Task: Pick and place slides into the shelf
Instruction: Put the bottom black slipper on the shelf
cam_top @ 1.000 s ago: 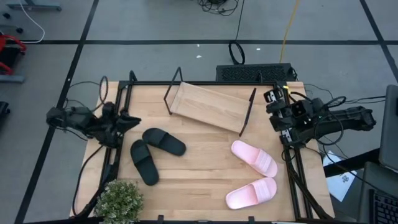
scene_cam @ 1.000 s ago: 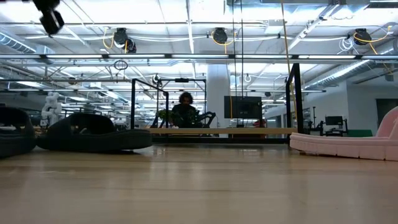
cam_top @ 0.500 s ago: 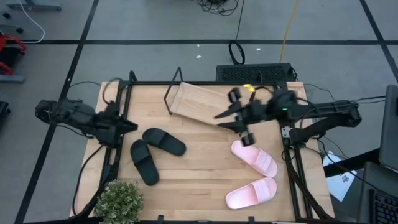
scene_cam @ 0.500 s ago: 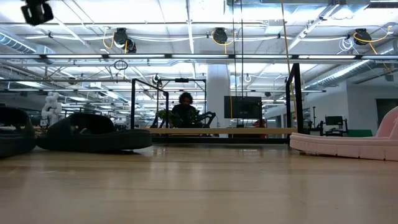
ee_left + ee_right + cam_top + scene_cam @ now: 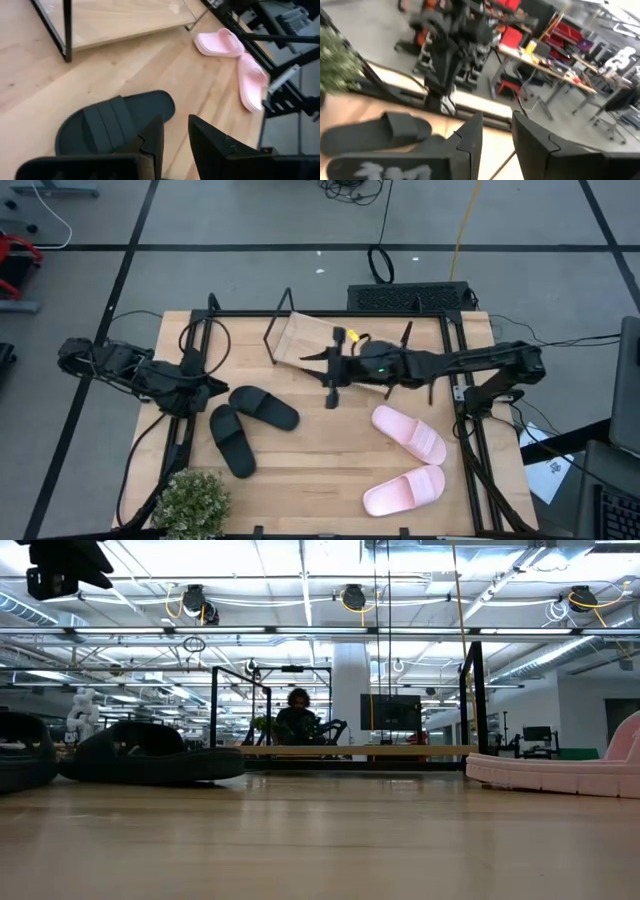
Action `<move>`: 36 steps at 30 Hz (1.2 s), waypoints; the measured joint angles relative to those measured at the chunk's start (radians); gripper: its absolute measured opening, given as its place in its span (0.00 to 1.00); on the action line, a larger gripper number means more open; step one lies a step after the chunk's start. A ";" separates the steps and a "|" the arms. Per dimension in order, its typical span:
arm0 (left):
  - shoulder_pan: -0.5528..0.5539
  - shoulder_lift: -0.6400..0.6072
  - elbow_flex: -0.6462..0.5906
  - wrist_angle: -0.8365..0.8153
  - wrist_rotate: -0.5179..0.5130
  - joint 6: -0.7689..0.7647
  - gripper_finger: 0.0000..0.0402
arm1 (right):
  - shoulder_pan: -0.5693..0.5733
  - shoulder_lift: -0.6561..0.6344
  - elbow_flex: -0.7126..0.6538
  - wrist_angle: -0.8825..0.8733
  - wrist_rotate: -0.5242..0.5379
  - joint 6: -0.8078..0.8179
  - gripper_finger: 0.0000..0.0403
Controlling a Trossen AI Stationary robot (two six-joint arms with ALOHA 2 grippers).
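Our right gripper (image 5: 330,385): fingers narrowly parted, empty, above the table (image 5: 320,470) beside the shelf (image 5: 335,352). Left gripper (image 5: 205,385): likewise, near the black slides (image 5: 263,407). Pink slides (image 5: 408,433) lie apart. Step: reaching; next, we descend and grasp one.

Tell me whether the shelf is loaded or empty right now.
Empty. The high view shows the shelf plank bare where visible; both black slides and both pink slides lie on the table.
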 joint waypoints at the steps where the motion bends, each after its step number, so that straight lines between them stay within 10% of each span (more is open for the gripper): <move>1: 0.000 0.005 0.000 0.000 -0.014 -0.002 0.21 | 0.000 0.014 0.000 -0.005 -0.001 0.000 0.24; 19: 0.000 0.085 0.000 0.002 -0.101 -0.082 0.21 | 0.020 0.110 0.000 0.135 -0.088 0.184 0.24; 36: 0.000 0.289 0.000 0.016 0.034 -0.038 0.21 | 0.059 0.110 0.000 0.093 -0.086 0.158 0.24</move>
